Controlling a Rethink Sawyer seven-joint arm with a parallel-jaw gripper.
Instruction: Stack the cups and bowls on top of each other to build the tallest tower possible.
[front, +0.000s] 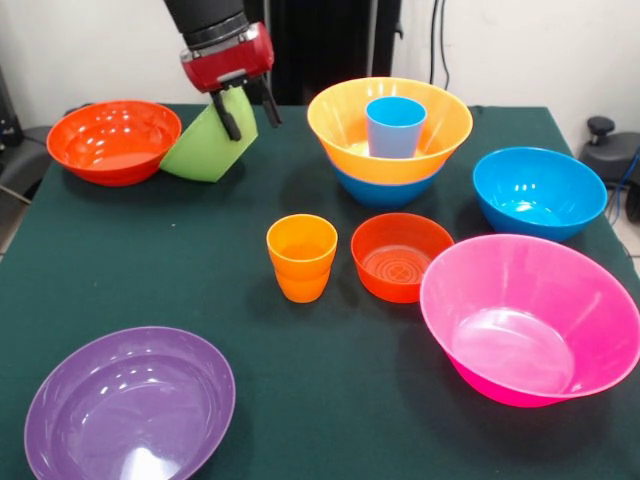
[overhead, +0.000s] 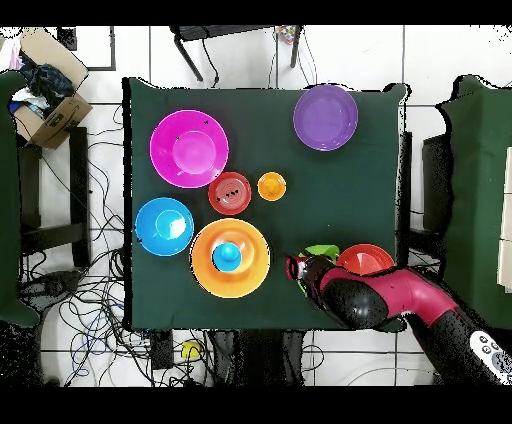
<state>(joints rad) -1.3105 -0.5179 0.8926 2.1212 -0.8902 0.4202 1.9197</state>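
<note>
While tilted, the lime green bowl (front: 208, 145) is loose in the open end effector (front: 246, 111).

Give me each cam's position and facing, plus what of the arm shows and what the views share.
Front view: sits across the table, faces the robot; the arm drops in from above, gripper open at the tilted lime green bowl.
Overhead view: above the table, looking straight down; the arm enters from the bottom.
Shared: the orange bowl holding the light blue cup.

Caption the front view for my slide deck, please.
Sawyer's claw is open at a tilted lime green plastic bowl beside a large red-orange plastic bowl.
</note>
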